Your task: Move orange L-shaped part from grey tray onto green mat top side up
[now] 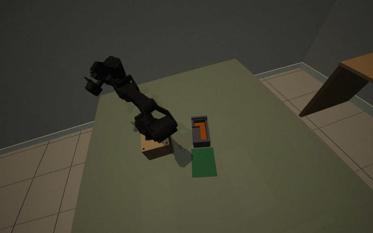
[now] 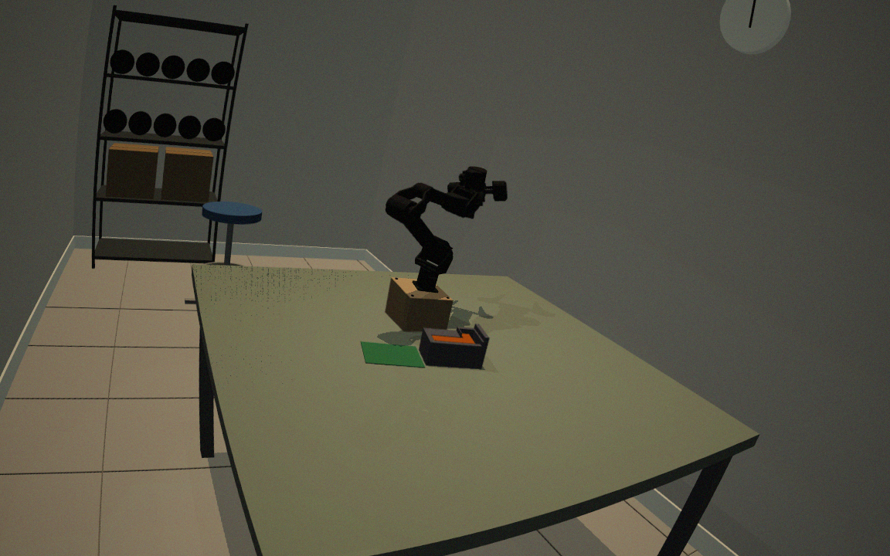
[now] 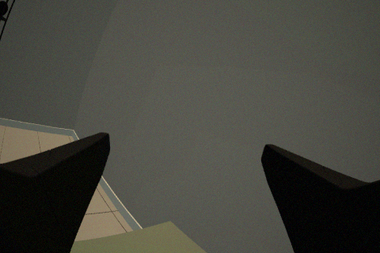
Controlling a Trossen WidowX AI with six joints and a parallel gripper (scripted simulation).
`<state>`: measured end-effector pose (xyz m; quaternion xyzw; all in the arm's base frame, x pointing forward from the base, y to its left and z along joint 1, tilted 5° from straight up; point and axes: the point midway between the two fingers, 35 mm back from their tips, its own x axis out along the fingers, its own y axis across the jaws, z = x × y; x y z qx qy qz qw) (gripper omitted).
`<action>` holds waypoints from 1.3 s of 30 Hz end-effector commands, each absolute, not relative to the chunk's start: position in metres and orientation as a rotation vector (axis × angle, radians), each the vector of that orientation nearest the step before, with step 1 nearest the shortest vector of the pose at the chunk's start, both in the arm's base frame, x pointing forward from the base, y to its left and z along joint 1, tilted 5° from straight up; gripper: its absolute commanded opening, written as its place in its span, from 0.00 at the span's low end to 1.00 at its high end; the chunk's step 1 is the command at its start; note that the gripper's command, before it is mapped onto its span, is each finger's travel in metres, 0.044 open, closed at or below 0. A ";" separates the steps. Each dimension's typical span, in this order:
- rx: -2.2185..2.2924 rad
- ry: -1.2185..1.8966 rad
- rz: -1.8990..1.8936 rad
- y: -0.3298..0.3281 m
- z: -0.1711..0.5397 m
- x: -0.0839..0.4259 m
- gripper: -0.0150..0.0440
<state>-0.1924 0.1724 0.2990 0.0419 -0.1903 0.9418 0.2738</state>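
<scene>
From left to right in the top view, we see our black gripper (image 1: 88, 77) (image 3: 188, 149) first, its two fingers spread wide with nothing between them; next comes the pale wooden base block (image 1: 154, 146) (image 2: 418, 312); right of both, the orange L-shaped part (image 1: 203, 131) (image 2: 450, 339) sits in the grey tray (image 1: 201, 143) (image 2: 451, 356), its long axis running towards the green mat (image 1: 203, 162) (image 2: 392, 354), its L-shaped end farther from it; we judge that end our first pressing target; we count one arm, gripper, block, part, tray and mat.
</scene>
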 end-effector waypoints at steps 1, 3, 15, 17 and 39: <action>0.104 -0.502 2.526 0.175 0.298 -0.191 0.89; 0.064 -0.451 2.492 0.187 0.294 -0.186 0.80; -0.263 0.202 1.857 0.303 0.235 -0.042 0.56; -0.285 0.314 1.730 0.309 0.222 -0.009 0.56; 0.018 1.357 0.204 0.118 0.110 0.259 0.56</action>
